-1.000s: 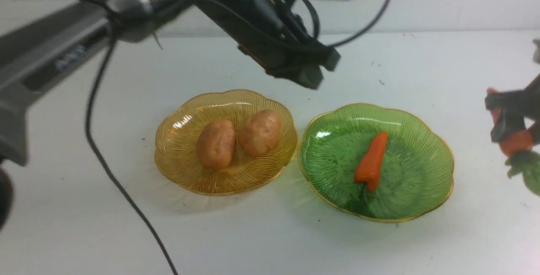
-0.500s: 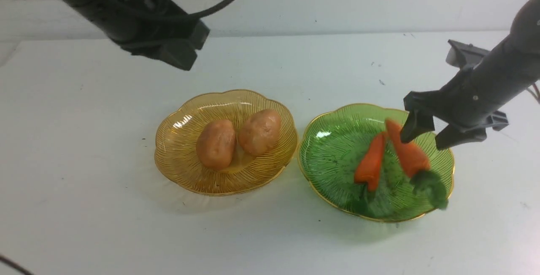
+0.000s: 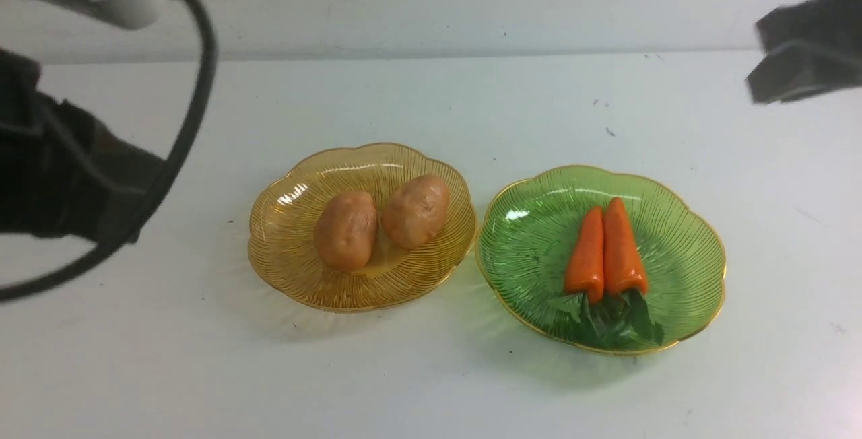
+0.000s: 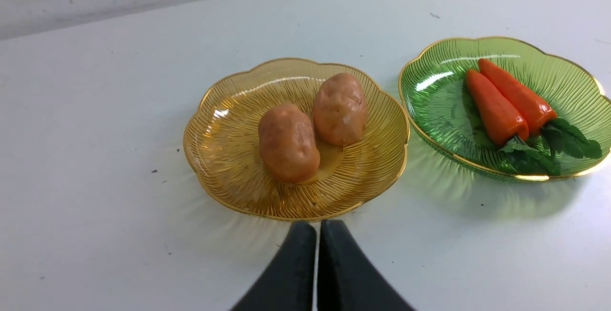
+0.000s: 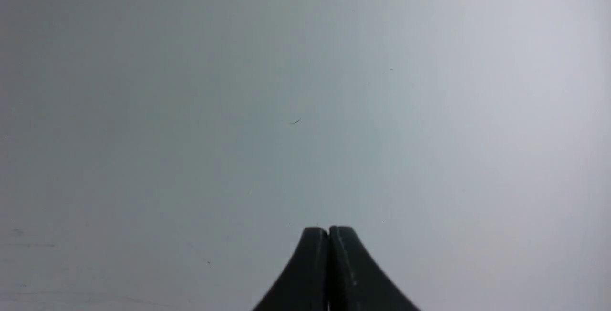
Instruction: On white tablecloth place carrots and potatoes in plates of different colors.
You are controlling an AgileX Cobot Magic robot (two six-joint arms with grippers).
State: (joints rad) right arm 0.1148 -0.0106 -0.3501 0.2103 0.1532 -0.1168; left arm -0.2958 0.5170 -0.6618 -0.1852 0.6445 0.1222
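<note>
Carrots [image 3: 620,250] side by side in green plate [image 3: 525,254]; potatoes [image 3: 345,230] together in amber plate [image 3: 283,257]. Left jaws, right jaws both closed, empty.

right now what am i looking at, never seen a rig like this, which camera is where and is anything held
It is a robot whose left arm and right arm, the dark blurs in the wide picture, each end in a pincer. That picture looks forward from between them. The other two come from cameras on the wrists: the left pincer and the right pincer are both shut and hold nothing. On the white tablecloth stand two plates: the amber plate holds two potatoes, the green plate two carrots side by side.
</note>
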